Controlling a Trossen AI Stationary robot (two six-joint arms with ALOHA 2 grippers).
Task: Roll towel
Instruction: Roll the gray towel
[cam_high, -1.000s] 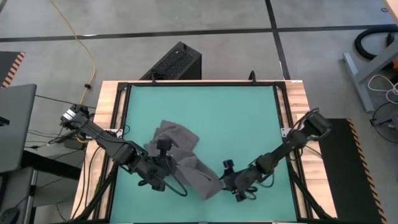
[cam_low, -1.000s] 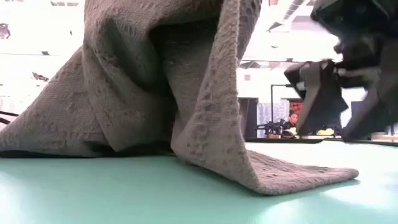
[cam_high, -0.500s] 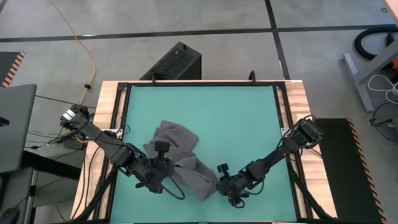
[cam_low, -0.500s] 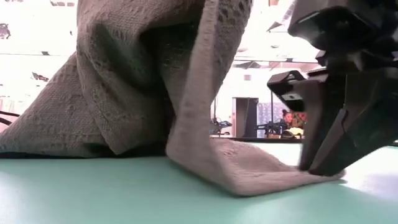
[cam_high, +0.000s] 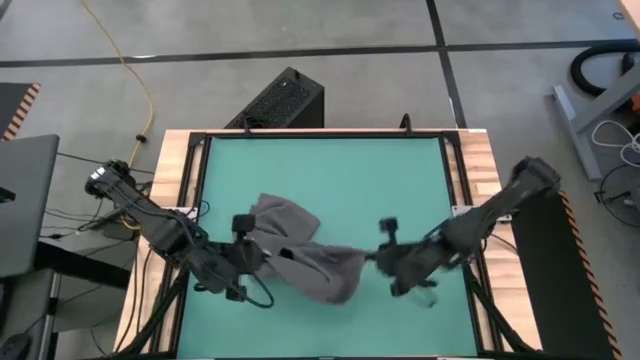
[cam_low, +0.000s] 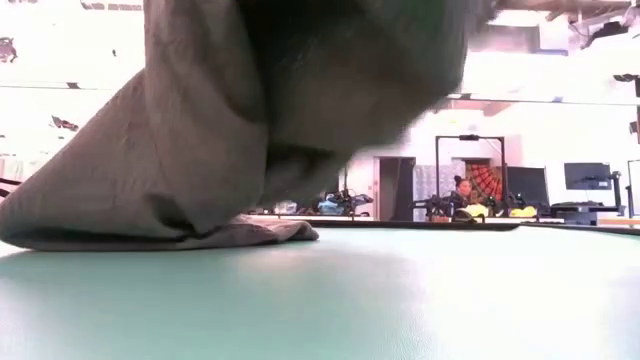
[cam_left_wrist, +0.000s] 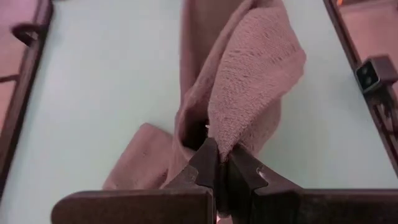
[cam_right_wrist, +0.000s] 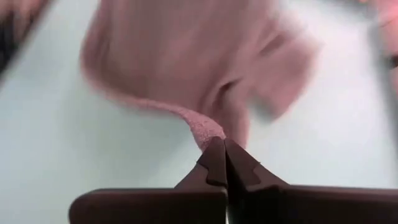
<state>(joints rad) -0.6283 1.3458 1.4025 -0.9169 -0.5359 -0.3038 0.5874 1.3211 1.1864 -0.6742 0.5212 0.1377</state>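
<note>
High view: the towel (cam_high: 305, 262), dark grey and crumpled, lies on the near-left part of the green table (cam_high: 380, 180), stretched between the two arms. The left gripper (cam_high: 250, 255) grips its left side; the right gripper (cam_high: 380, 258) grips a corner drawn out to the right, near the table's middle.

Low view: the towel (cam_low: 250, 110) fills the upper left, lifted in folds, with one lower edge resting on the table surface (cam_low: 400, 300). A person (cam_low: 462, 190) sits far back in the room.

Left wrist view: the left gripper (cam_left_wrist: 217, 163) is clenched on a fold of towel (cam_left_wrist: 255, 74), which rises from the fingertips.

Right wrist view: the right gripper (cam_right_wrist: 224, 152) is clenched on a thin corner of towel (cam_right_wrist: 186, 56); the rest spreads beyond over the table.
</note>
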